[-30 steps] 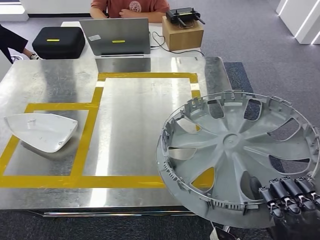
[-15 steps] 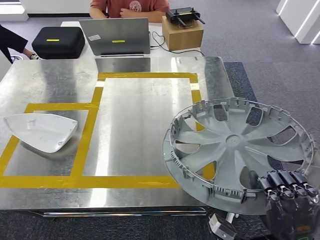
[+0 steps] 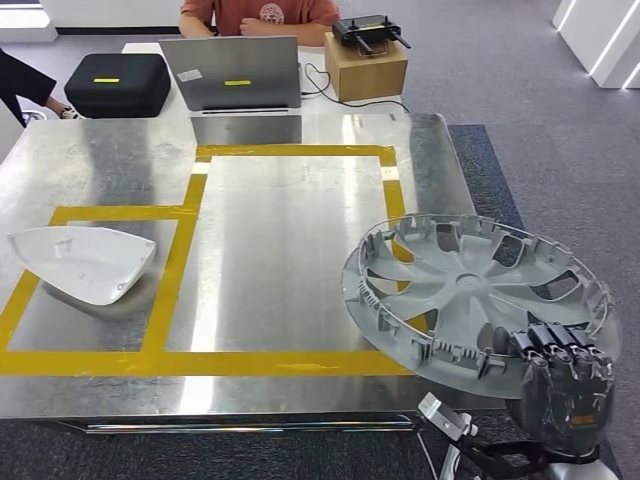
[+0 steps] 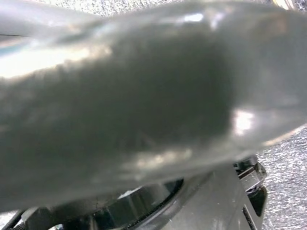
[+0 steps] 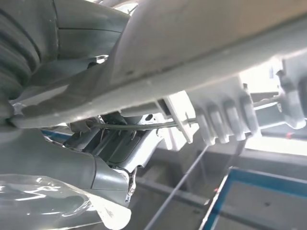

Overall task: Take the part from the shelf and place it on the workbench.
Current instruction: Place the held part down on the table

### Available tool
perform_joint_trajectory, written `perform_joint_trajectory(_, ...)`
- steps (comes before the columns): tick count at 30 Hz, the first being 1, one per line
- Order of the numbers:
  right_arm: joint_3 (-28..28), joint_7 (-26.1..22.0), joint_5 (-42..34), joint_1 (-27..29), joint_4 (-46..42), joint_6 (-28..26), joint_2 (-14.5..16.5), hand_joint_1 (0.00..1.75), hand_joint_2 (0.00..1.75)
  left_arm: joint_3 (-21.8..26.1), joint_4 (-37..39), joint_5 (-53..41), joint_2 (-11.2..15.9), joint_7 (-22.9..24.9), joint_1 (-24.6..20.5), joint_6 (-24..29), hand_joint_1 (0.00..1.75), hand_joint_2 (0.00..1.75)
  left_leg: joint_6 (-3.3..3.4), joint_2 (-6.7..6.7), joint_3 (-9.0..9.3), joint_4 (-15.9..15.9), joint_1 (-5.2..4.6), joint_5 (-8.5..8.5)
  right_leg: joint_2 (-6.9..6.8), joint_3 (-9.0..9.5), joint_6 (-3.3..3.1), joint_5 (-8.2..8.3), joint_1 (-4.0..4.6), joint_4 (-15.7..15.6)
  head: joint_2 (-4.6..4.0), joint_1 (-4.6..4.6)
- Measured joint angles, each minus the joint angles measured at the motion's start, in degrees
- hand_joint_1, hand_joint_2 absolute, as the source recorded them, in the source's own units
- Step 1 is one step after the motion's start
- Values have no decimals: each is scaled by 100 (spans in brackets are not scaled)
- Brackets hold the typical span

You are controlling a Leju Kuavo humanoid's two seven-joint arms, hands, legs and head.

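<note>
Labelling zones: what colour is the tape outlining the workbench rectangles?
Yellow tape on the shiny metal workbench; head view shows it best.

The setting is a robotics test lab: a metal workbench [image 3: 287,260] marked with yellow tape zones [image 3: 177,262], a laptop [image 3: 230,72], an equipment case [image 3: 117,83], and grey carpet flooring [image 3: 528,110].

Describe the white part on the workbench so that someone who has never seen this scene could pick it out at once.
Start at the workbench, a shiny metal top marked with yellow tape. Look in the smaller taped box at its left end: the white part lies there alone. It is a smooth, solid, pointed shell, unlike the round, grey, spoked wheel cover at the right edge.
</note>
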Motion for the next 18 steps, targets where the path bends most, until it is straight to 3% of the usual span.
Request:
perform_joint_trajectory(3,-18,-361,-225,-139,281,11,7,175,175,-56,0,2,26,53,-7,-1,0,0,0,0,0,1,0,0,1,-3,0,0,0,0,0,-1)
perform_joint_trajectory(5,-224,-1265,-658,-257,513,9,152,175,175,-87,0,5,37,98,-9,5,0,0,0,0,0,1,1,0,1,-5,0,0,1,0,0,0)
perform_joint_trajectory(7,-692,-2509,-1132,-418,829,6,465,175,175,-104,0,-3,43,143,-9,20,0,0,0,0,0,0,3,0,2,-5,0,0,3,0,0,-1)
perform_joint_trajectory(9,-1146,-3246,-1347,-558,1155,5,756,175,175,-125,0,-20,46,189,-13,40,0,0,1,-5,-2,0,3,1,-7,-3,-1,-1,4,0,0,-1)
perform_joint_trajectory(14,-1723,-3373,-1377,-917,1810,4,1078,175,175,-223,0,-114,77,337,-16,122,0,0,2,-5,-4,-1,3,2,1,-3,-2,-1,4,2,0,0)
perform_joint_trajectory(18,-1750,-3374,-1285,-1101,2060,2,1162,175,175,-284,0,-180,103,412,-33,135,0,0,3,-1,-4,0,1,3,1,-2,1,2,2,1,0,0)
